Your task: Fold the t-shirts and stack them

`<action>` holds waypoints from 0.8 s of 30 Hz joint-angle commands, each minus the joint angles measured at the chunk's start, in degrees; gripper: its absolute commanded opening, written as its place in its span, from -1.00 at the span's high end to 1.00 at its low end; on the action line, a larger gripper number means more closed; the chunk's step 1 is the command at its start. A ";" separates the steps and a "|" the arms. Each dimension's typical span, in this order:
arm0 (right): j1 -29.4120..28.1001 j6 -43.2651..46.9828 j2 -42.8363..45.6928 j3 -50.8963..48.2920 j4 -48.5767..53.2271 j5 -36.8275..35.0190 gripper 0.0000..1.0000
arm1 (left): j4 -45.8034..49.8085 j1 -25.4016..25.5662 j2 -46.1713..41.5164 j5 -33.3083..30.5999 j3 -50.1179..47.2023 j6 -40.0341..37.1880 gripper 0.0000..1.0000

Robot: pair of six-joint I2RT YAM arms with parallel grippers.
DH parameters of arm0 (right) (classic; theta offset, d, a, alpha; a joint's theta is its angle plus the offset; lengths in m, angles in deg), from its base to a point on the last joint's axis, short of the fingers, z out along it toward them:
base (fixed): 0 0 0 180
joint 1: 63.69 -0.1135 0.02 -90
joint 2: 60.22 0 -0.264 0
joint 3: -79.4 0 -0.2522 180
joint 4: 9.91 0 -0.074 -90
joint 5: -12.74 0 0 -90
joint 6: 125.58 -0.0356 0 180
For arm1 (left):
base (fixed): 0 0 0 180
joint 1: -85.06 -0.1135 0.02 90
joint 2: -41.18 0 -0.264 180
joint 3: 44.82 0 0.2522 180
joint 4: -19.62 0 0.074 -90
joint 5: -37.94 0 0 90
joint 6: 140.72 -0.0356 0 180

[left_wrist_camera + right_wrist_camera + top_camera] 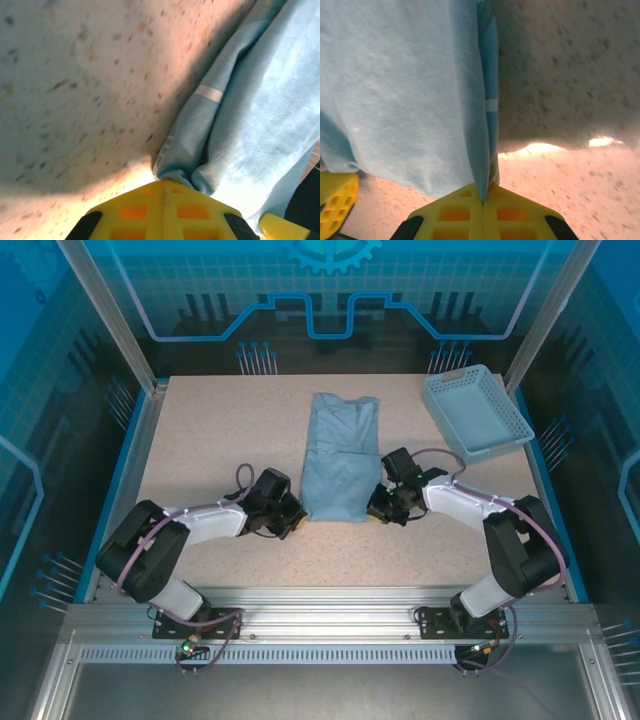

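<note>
The t-shirt (340,455) lies as a long folded strip midway across the bench (200,440); left jaws clench its near-left corner, right jaws its near-right corner; such shallow edge pinches may slip, or catch one layer, skewing the fold.

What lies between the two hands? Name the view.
The near end of the folded t-shirt, in the top view, spans from the left hand to the right hand, each shut on a corner.

Nothing legible anywhere: the t-shirt (260,115) carries white slivers of print (209,92) at its fold (too little exposed to read).
</note>
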State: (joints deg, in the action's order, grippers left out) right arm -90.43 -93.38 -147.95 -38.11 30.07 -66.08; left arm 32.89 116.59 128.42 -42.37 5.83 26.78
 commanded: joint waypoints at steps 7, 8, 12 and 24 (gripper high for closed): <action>-5.70 -2.91 12.61 -9.06 8.13 -3.42 1.00 | 5.22 6.36 -10.68 -2.34 -6.85 -0.16 1.00; -6.53 -3.47 14.45 -9.95 8.83 -3.76 1.00 | 6.26 7.74 -12.06 -2.56 -7.29 -0.23 1.00; -9.68 -6.16 20.49 -13.28 11.22 -3.96 1.00 | 10.00 13.30 -17.48 -4.21 -9.02 -0.24 1.00; -13.22 -11.90 28.53 -18.41 15.12 -6.50 1.00 | 7.49 20.11 -27.65 -7.90 -16.77 13.63 -0.14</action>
State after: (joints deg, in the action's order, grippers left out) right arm -102.56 -103.26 -120.52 -55.97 41.76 -71.15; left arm 42.97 136.22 99.39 -48.86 -9.76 35.63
